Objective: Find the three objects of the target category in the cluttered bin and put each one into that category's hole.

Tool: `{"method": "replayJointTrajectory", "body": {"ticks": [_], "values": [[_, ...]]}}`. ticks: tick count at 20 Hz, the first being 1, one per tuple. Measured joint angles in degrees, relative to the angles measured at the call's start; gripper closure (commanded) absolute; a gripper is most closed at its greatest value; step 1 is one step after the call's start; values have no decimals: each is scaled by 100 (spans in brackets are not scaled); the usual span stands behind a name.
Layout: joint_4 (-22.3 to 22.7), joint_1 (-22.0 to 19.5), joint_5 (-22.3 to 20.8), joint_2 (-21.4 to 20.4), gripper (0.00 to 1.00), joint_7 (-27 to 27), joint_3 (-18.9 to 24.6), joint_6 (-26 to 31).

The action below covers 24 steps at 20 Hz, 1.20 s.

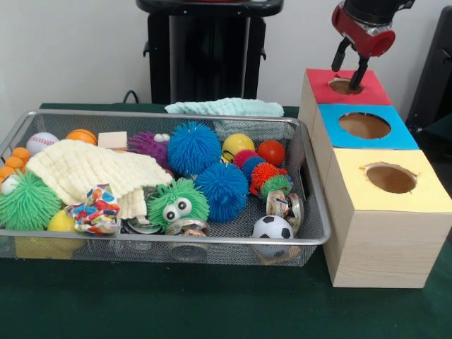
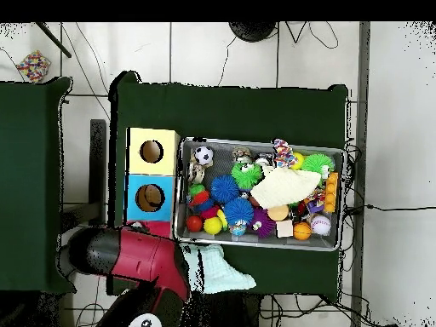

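I hold the claw (image 1: 351, 66) over the red box's hole (image 1: 345, 85), fingers apart and empty, positioned for dropping.

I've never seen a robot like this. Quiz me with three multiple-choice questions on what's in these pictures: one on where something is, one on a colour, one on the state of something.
1. Where is the gripper?
A. over the red box
B. over the yellow box
C. inside the basket

2. What colour is the top of the middle box?
A. green
B. blue
C. white

3. How are the gripper's fingers?
A. shut on a ball
B. shut on a cloth
C. apart, holding nothing

Answers:
1 A, it hangs right above the hole in the red box.
2 B, blue lies between red and yellow.
3 C, a gap shows between the two fingers, empty.
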Motion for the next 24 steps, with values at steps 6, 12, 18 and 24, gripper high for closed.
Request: {"method": "replayJointTrajectory", "body": {"ticks": [6, 12, 18, 24], "values": [[-376, -1, -2, -94, 0, 0, -151, 167], [-922, -25, -208, -64, 0, 0, -427, 412], [-1594, -521, -611, 112, 0, 0, -472, 417], [-2537, -1519, -1213, 572, 0, -58, -261, 416]]}}
